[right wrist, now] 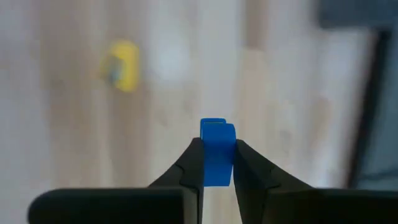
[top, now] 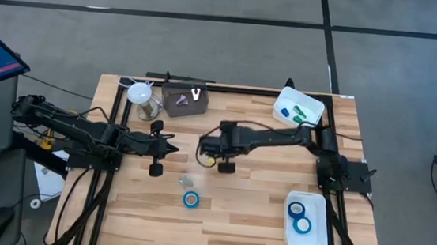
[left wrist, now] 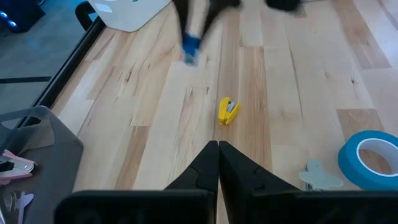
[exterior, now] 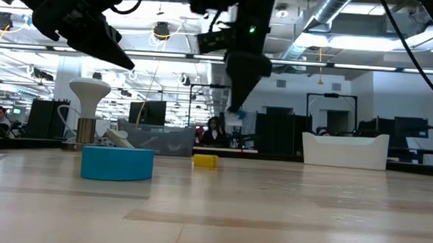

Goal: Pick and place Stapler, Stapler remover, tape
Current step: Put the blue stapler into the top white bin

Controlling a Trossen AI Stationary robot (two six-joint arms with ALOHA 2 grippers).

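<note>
My right gripper (right wrist: 217, 149) is shut on a small blue stapler (right wrist: 216, 132) above the middle of the table (top: 226, 218); the low view shows this gripper (exterior: 236, 100) well clear of the wood. A small yellow stapler (left wrist: 228, 112) lies on the table below and beside it. A blue tape roll (top: 190, 199) lies flat nearer the front edge, with a pale stapler remover (left wrist: 317, 177) next to it. My left gripper (left wrist: 217, 149) hangs shut and empty left of centre. My right gripper pinches the blue stapler by its two flat sides (right wrist: 217, 163) between its two fingers. One end of the stapler (right wrist: 214, 124) sticks out past the fingertips. The fingers slant steeply down from above. The stapler is lifted clear of the table.
A white tray (top: 315, 240) at the front right holds two blue tape rolls. A white bin (top: 288, 97) with blue and green items stands at the back right. At the back left are a grey box (top: 174, 107) with stapler removers and a white lamp-like object (top: 140, 93).
</note>
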